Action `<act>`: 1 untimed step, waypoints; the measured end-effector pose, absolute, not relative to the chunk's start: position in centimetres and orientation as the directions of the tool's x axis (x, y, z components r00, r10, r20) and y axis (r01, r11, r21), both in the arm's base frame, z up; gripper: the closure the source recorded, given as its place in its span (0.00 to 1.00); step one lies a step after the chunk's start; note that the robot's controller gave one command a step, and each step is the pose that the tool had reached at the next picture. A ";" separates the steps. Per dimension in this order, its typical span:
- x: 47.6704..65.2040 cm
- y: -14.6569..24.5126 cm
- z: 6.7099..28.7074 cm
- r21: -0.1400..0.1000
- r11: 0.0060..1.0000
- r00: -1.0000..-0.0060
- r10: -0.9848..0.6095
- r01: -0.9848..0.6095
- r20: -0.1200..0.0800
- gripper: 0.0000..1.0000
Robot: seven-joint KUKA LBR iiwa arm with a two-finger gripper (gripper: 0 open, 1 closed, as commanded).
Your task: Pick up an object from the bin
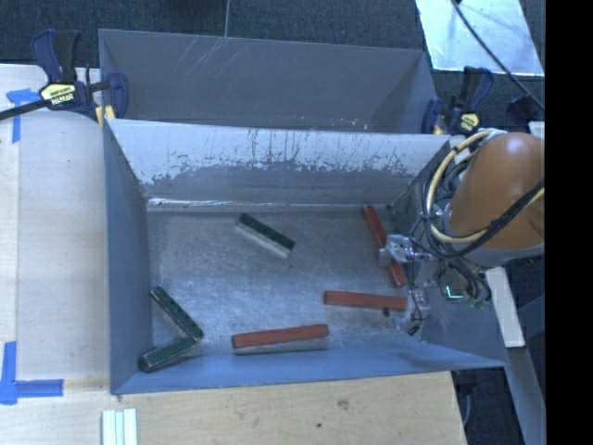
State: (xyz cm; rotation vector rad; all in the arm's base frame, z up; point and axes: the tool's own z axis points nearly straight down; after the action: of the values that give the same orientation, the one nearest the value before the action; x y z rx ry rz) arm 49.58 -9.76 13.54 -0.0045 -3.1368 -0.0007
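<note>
Red bar lying flat just left of the jaws, one end nearly at them; second red bar just beyond. Whether the jaws are released or clenched cannot be told.

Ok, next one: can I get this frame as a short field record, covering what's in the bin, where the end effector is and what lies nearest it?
container: grey metal bin
end effector: low at the bin's right side, by the right wall
nearest things: flat red-brown bar, right end beside the end effector; slanted red-brown bar along the right wall
other things: front red-brown bar; dark bar towards the back; upper green bar and lower green bar in the front left corner
held thing: cannot tell
</note>
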 end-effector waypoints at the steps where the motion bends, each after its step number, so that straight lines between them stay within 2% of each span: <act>1: 49.0 -6.2 6.6 0.002 0.999 -0.999 -0.038 -0.038 0.004 0.00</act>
State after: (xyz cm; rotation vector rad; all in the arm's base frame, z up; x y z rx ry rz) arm 49.03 -6.22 6.60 0.0596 -3.1370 -0.0032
